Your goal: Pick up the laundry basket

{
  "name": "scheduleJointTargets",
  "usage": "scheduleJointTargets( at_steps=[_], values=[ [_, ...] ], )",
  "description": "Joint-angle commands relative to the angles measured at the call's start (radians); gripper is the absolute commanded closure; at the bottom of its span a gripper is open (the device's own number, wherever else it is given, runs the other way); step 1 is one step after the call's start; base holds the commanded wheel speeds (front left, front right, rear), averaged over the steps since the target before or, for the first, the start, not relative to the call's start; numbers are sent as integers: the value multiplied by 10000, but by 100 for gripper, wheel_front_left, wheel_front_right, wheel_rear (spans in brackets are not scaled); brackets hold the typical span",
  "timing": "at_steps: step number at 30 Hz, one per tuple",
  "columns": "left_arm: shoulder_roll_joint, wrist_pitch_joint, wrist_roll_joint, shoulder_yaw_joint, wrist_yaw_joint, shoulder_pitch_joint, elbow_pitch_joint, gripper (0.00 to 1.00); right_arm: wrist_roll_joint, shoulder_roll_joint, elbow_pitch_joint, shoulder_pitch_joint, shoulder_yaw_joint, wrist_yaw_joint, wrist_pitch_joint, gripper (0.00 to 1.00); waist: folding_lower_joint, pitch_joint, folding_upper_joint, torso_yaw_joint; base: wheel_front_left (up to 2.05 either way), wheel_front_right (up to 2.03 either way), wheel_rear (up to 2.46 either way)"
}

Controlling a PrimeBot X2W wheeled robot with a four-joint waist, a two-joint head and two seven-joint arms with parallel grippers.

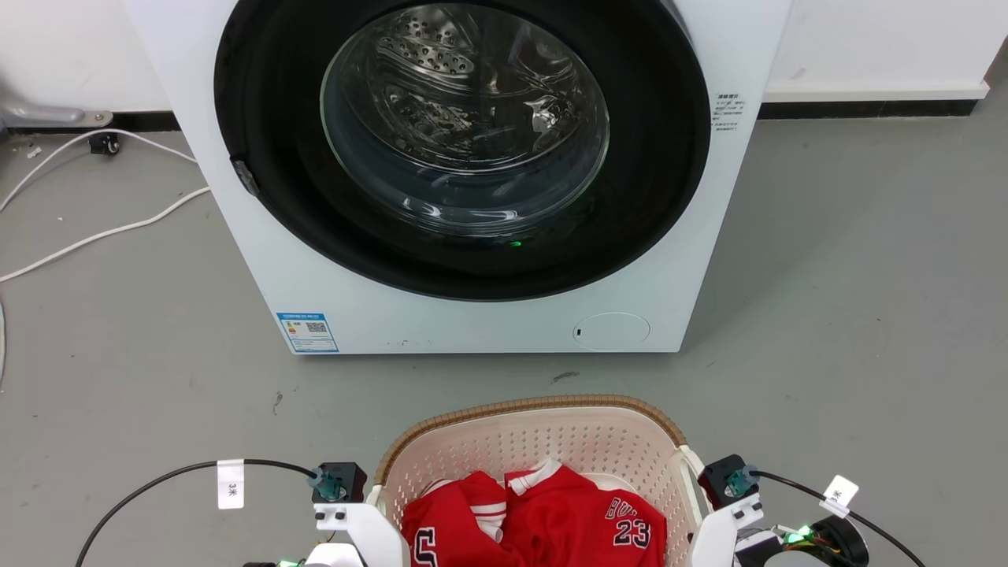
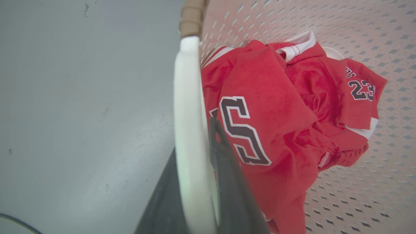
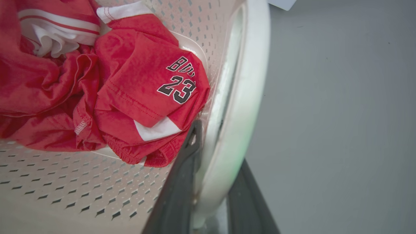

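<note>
- The laundry basket stands on the floor just in front of the washer. It holds a crumpled red jersey with the number 23 showing.
- The left jaws clamp the basket's left handle and the right jaws clamp its right handle.
- The basket's near side is cut off in the head view.

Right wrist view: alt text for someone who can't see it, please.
Dark fingers of the right end effector grip the white handle of the laundry basket, one inside, one outside. A red jersey numbered 23 lies in the basket.
</note>
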Motion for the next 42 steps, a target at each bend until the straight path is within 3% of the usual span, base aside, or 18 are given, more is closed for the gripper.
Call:
scheduleJointTargets(
  at_steps=[1,42],
  values=[
    [-7,-77,-26,-81,-126,-101,-54,100,64,-14,4,6,164,28,-65,100,1,-6,-1,-14,0,0,0],
    [96,-412,-790,-810,-124,-156,188,100,1433,-58,214,-102,1454,28,-322,100,1,-28,-1,-126,0,0,0]
  ],
)
